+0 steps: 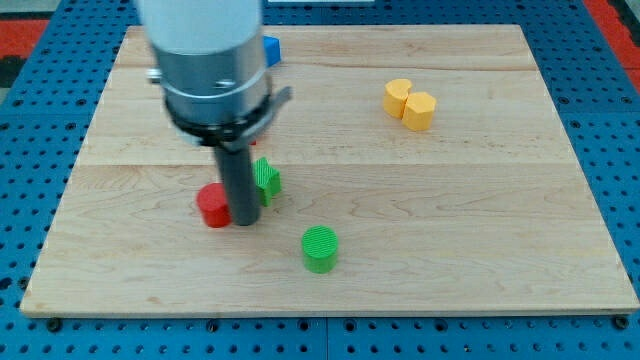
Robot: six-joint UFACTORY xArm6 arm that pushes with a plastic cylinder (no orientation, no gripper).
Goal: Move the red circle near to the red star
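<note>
A red block (212, 205) lies on the wooden board (400, 200) left of centre. Its right side is covered by the rod, so I cannot make out its shape for sure. My tip (244, 223) rests on the board, touching the red block's right edge. A green block (268, 178) sits just right of the rod, partly hidden behind it. A small bit of a second red block shows behind the arm; the arm's body covers the board's upper left.
A green circle (320, 248) lies below and right of the tip. Two yellow blocks (398, 95) (420, 110) touch each other at the upper right. A blue block (271, 50) peeks out beside the arm at the top.
</note>
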